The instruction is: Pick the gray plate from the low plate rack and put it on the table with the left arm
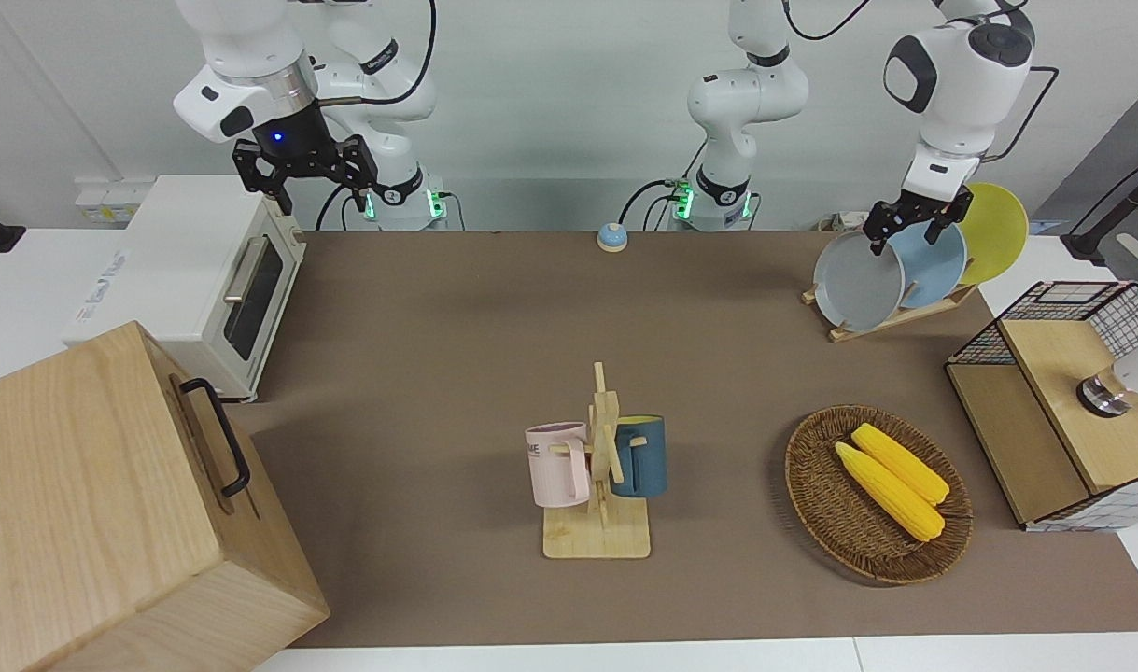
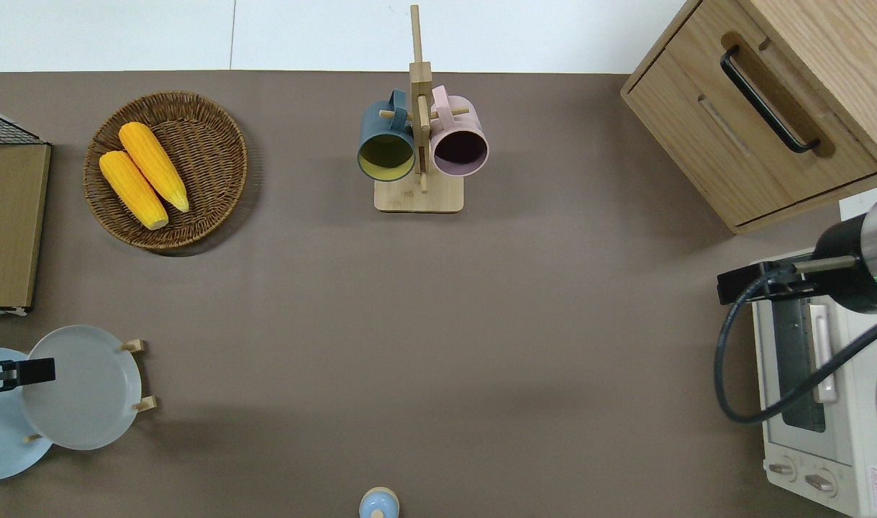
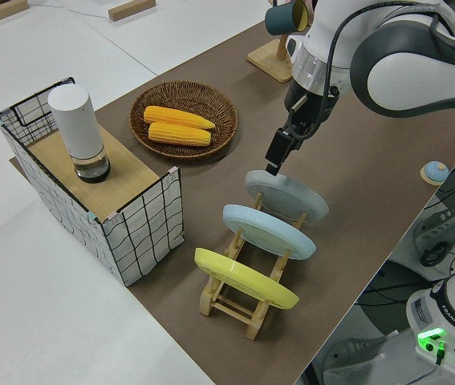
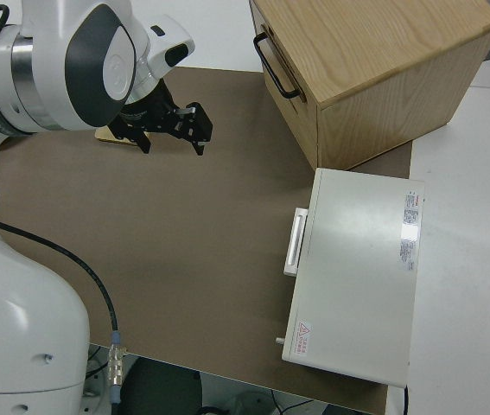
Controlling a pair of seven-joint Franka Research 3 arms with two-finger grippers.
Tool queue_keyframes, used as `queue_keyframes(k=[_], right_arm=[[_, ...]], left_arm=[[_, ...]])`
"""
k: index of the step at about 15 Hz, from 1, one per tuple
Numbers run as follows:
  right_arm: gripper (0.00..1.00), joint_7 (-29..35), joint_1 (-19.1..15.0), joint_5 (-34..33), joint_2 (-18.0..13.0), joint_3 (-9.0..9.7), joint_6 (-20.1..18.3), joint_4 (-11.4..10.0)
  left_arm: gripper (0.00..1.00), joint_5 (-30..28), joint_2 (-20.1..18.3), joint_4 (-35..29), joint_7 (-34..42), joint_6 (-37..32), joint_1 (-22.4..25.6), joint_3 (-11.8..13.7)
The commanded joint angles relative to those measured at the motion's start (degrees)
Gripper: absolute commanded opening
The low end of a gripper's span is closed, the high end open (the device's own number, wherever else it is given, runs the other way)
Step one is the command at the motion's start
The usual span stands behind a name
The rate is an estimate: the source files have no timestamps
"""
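Note:
The gray plate (image 1: 856,282) (image 2: 85,392) (image 3: 290,196) leans in the slot of the low plate rack (image 1: 891,320) (image 2: 137,346) (image 3: 243,303) that lies farthest from the robots, at the left arm's end of the table (image 1: 438,327) (image 2: 409,324). My left gripper (image 1: 906,229) (image 2: 14,374) (image 3: 277,154) hangs open right at the plate's top rim. One finger is over the gray plate and the other over the sky-blue plate; I cannot tell whether they touch. The right gripper (image 1: 315,191) (image 4: 173,143) is parked, open and holding nothing.
A sky-blue plate (image 1: 933,266) and a yellow plate (image 1: 996,233) fill the other rack slots. A wire-sided box (image 1: 1059,401), a wicker basket with corn (image 1: 877,495), a mug stand (image 1: 598,467), a wooden cabinet (image 1: 111,504), a toaster oven (image 1: 195,280) and a small bell (image 1: 611,237) are on the table.

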Motion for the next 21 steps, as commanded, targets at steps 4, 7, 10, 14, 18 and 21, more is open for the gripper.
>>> queue_keyframes(k=[4,7,10,14,18,21], right_arm=[[0.987,0.0,-0.4,0.3,-0.1,0.29,-0.8,0.3],[0.99,0.0,-0.4,0.3,-0.1,0.38,-0.8,0.3],[0.987,0.0,-0.4,0.3,-0.1,0.38,-0.8,0.3],[0.987,0.0,-0.4,0.3,-0.1,0.38,-0.8,0.3],[0.99,0.0,-0.4,0.3,-0.1,0.29,-0.8,0.3],[0.99,0.0,-0.4,0.3,-0.1,0.38,-0.8,0.3]], left_arm=[[1.0,1.5,-2.6,-7.4,0.5,6.5,1.7,-0.2],[1.0,1.5,-2.5,-8.7,0.4,8.0,2.7,-0.2],[1.0,1.5,-2.5,-10.4,0.4,9.9,2.8,-0.2],[1.0,1.5,-2.4,-11.7,0.5,11.1,2.8,-0.2],[0.89,1.5,-2.4,-12.0,0.5,11.1,3.0,-0.2],[0.47,1.5,-2.3,-12.0,0.5,10.5,3.0,-0.2]])
